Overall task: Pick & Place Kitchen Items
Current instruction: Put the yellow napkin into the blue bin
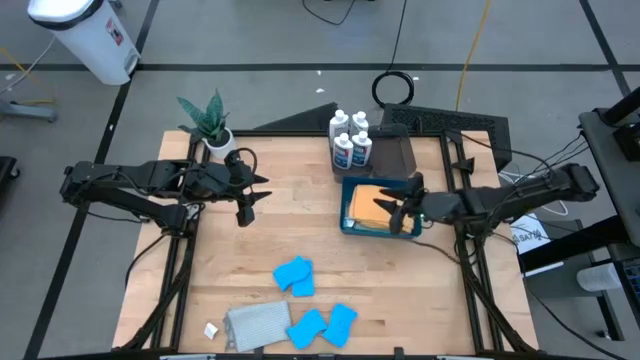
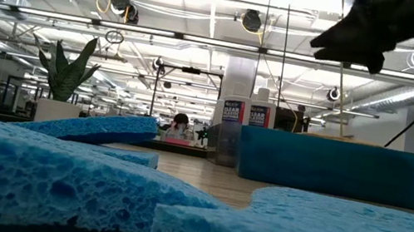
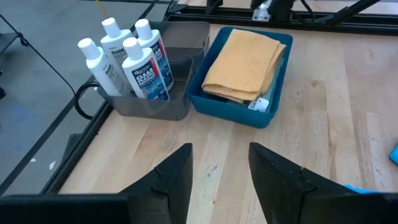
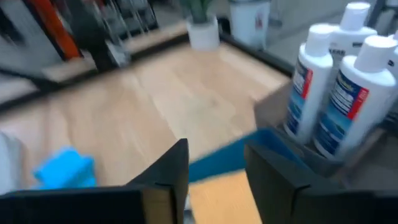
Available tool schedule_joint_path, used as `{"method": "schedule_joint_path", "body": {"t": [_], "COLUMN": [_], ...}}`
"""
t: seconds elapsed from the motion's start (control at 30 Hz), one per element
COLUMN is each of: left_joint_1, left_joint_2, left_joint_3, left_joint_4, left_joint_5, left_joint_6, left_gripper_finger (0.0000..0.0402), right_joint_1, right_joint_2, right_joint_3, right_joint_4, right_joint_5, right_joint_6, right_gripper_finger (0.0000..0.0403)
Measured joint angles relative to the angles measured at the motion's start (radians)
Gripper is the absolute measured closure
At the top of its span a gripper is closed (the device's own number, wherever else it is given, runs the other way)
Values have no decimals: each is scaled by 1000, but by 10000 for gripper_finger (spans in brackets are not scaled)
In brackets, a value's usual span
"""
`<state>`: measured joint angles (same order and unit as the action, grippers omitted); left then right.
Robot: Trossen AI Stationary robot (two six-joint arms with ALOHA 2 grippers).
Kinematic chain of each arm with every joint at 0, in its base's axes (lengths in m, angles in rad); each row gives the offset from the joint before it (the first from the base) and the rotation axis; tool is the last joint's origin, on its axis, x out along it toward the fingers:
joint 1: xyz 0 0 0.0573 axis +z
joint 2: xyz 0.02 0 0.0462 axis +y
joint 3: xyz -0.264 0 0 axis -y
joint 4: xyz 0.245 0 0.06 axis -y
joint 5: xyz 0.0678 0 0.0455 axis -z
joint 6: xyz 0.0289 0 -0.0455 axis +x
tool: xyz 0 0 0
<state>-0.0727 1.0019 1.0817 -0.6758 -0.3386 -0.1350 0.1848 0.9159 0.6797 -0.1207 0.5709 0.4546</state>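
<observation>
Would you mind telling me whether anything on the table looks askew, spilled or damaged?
Nothing stands out. The four white bottles stand upright in the grey tray, the orange cloth lies folded in the blue bin, and the blue sponges and grey cloth lie loose on the wood, unspilled.

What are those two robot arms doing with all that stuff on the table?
They are tidying kitchen things. The right gripper hangs over the blue bin, which holds a folded orange cloth; its fingers are apart and hold nothing. The left gripper waits, open and empty, near the plant. Four white bottles stand in the grey tray. Blue sponges and a grey cloth lie on the table.
</observation>
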Motion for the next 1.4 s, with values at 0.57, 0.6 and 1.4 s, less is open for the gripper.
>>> {"method": "schedule_joint_path", "body": {"t": [0.57, 0.6, 1.4], "left_joint_1": [0, 0, 0], "left_joint_2": [0, 0, 0], "left_joint_3": [0, 0, 0], "left_joint_4": [0, 0, 0], "left_joint_5": [0, 0, 0], "left_joint_6": [0, 0, 0], "left_gripper_finger": [240, 240, 240], "right_joint_1": [-201, -216, -241], "right_joint_2": [316, 320, 302], "right_joint_3": [134, 118, 171], "right_joint_4": [-775, -756, -375], "right_joint_5": [-131, -139, -315], "right_joint_6": [236, 228, 48], "right_gripper_finger": [401, 401, 402]}}
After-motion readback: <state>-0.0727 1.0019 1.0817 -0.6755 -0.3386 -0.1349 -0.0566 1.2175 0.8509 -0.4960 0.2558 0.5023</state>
